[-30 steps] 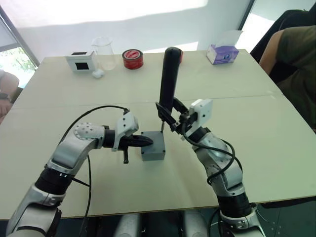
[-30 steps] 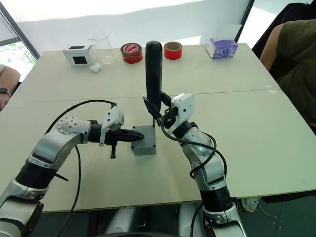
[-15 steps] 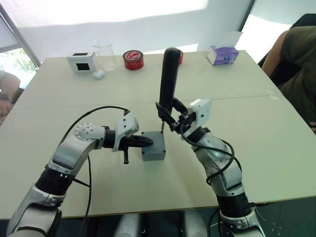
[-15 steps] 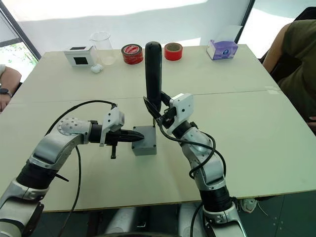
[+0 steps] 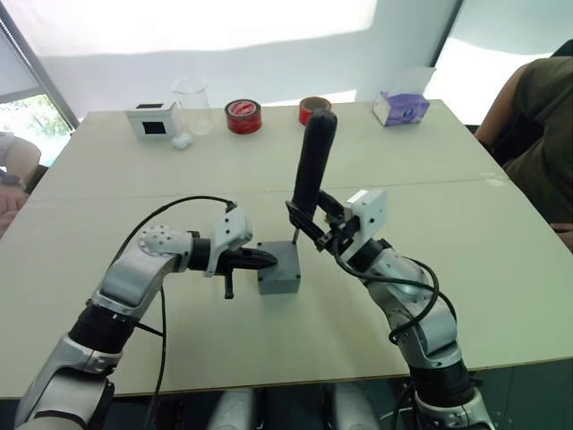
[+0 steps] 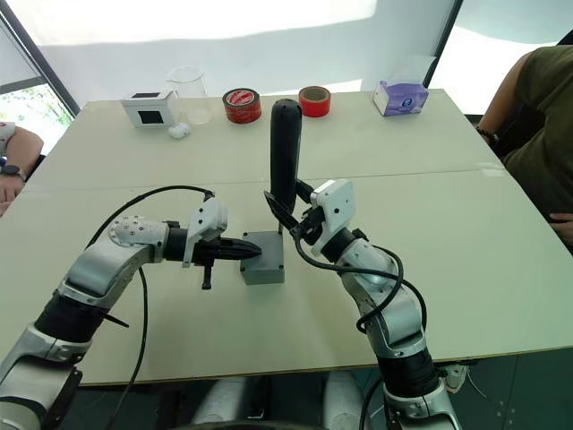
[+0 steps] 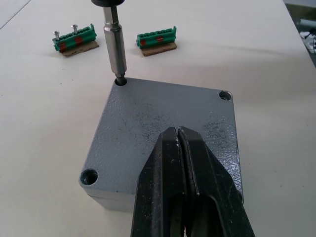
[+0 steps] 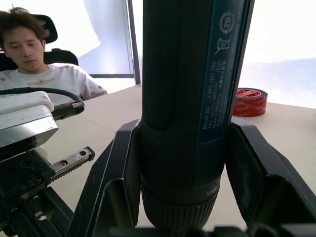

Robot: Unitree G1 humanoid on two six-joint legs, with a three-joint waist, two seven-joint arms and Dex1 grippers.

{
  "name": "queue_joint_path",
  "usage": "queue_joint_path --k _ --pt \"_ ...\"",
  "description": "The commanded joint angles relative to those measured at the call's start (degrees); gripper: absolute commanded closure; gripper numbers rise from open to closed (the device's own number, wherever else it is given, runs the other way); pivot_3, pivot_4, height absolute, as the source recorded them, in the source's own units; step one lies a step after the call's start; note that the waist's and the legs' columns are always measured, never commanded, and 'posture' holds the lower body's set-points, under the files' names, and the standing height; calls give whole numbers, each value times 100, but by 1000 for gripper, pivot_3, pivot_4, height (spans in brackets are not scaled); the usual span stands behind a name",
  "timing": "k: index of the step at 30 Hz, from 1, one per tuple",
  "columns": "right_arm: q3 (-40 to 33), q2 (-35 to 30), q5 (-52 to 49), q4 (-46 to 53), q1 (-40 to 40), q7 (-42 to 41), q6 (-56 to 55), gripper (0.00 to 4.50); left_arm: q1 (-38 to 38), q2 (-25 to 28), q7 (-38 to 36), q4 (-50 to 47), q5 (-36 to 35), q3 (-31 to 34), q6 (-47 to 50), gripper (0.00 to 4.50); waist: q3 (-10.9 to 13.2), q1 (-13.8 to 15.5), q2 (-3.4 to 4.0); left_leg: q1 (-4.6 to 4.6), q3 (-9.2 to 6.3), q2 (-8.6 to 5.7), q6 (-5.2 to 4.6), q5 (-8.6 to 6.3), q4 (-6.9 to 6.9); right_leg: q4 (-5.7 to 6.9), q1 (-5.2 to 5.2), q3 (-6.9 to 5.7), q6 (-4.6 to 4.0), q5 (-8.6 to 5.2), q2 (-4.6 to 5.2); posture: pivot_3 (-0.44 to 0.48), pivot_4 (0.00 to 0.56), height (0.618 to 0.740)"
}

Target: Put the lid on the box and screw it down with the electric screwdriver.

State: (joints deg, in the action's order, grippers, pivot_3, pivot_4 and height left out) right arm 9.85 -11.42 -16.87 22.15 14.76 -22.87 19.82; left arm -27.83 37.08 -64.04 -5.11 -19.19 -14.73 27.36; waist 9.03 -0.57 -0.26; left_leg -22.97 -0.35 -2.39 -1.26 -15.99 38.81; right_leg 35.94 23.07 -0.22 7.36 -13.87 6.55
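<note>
The grey box (image 5: 279, 279) stands mid-table with the lid (image 7: 158, 106) seated flat on it. My left gripper (image 7: 177, 132) is shut, and its fingertips rest on top of the lid from the left. My right gripper (image 5: 312, 218) is shut on the lower body of the black electric screwdriver (image 5: 313, 161). The tool stands nearly upright, its top leaning a little right. Its metal bit (image 7: 114, 47) is set in the lid's far corner screw hole. The other corner holes (image 7: 89, 176) that show are open to view.
Two green terminal blocks (image 7: 74, 39) lie on the table beyond the box. Along the far edge stand a white box with a black window (image 5: 154, 119), a beaker (image 5: 190, 94), two tape rolls (image 5: 242, 115) and a purple tissue box (image 5: 400, 106). A person (image 5: 537, 116) sits at right.
The screwdriver's top has tipped lower and to the right while the bit stays at the lid's corner. My right arm has swung outward. The left gripper has not moved.
</note>
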Motion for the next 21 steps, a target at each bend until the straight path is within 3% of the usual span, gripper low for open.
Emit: queue_joint_path --k 1,4,14,21 --pt "159 -184 184 -315 -188 -59 365 2677 113 43 -8 195 268 -200 46 4500 -1 -1 -1 19 0 0 -1 -1 -9 -7 -18 0 -2 -2 1 0 150 740" --pt "164 -181 135 -337 -192 -44 446 2677 156 77 -22 155 281 -219 45 4500 -19 -3 -6 81 3 -2 0 -1 -70 -58 -71 -1 -15 -10 7 0 150 740" --pt "114 -470 138 -541 31 -230 829 2677 247 39 26 22 219 -162 167 4500 -51 -1 -3 84 1 -1 0 -2 -76 -63 -71 -2 -15 -11 10 0 150 740" --pt "31 -248 37 -718 9 13 1095 2677 220 -4 29 138 247 -171 123 4500 -65 4 -10 84 -2 -1 1 -2 -80 -68 -72 -4 -16 -11 16 0 150 740"
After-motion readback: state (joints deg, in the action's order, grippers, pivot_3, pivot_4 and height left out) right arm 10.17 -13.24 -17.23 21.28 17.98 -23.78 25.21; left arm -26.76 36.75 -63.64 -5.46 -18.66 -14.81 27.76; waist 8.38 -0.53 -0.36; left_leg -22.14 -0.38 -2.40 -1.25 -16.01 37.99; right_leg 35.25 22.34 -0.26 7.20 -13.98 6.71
